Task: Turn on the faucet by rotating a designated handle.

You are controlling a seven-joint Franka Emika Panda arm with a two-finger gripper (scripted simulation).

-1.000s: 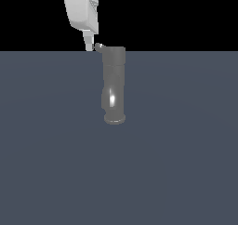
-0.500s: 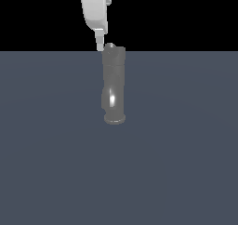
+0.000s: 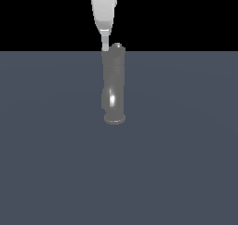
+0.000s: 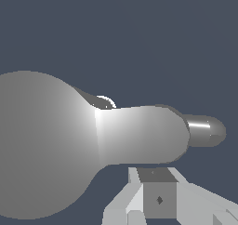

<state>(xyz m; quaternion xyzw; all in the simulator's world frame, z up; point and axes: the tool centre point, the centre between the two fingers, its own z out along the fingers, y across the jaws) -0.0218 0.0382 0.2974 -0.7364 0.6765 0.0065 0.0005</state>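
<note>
Nearest the wrist camera, the gripper (image 4: 160, 198) shows as white blocky finger parts with a dark pad face. Nothing sits between them that I can see, and how far apart they stand is not clear from either view, so I cannot tell the opening. It holds nothing visible.

Just past the fingers in the wrist view is the faucet (image 4: 51, 145), a big rounded grey mass at its top, with the handle, a wide bright part, reaching right from it, and beyond that a short thin grey stub with a rounded tip, likely the spout. The gripper lies alongside the handle, close to it; contact cannot be confirmed.

In the exterior view the gripper (image 3: 105, 42) comes down from above, its tip right at the faucet (image 3: 114, 84) top, on the exterior view's left side of the cap. The faucet stands upright on the plain grey floor (image 3: 186, 163), flared base down, glint low on the body. The handle's rounded end shows there, just right of the gripper's tip.

Handling judgement: rigid metal, smooth, likely slippery. The body is fixed; only the lever should turn. Don't squeeze the thick cylinder. Push sideways on the lever near its rounded tip for best leverage, or pinch across it if the fingers fit. The risk is sliding off the tip.
</note>
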